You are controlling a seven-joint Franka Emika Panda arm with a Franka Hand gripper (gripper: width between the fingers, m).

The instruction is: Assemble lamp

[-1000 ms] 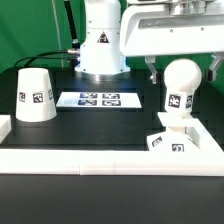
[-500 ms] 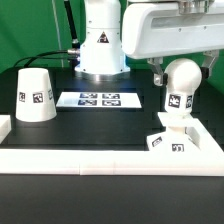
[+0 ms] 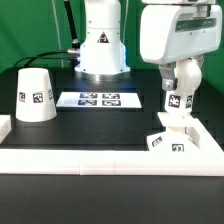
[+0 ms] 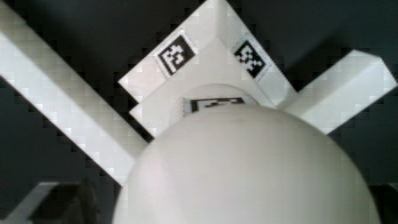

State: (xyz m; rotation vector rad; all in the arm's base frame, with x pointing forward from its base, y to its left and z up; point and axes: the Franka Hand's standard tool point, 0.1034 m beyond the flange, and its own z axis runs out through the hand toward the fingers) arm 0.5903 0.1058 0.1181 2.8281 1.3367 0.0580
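Jaws are down either side of the bulb point(image 3: 181, 95), and I can make out one dark finger point(image 3: 164, 78) just beside the ball, but I can't tell whether the gripper point(image 3: 181, 78) is actually pinching it or only flanking it. On the wrist view the bulb point(image 4: 231, 165) fills the lower middle, and dark finger tips show at the bottom corners. Right beneath the jaws, the bulb stands upright with its stem on the base point(image 3: 168, 140), tags facing out. The wrist view has that base point(image 4: 214, 60) just past the ball, two tags showing. Further from the jaws, toward the exterior view's left, the marker board point(image 3: 100, 99) lies flat on the black table point(image 3: 110, 125). Beyond it, well apart from the jaws, the shade point(image 3: 35, 95) sits wide end down.
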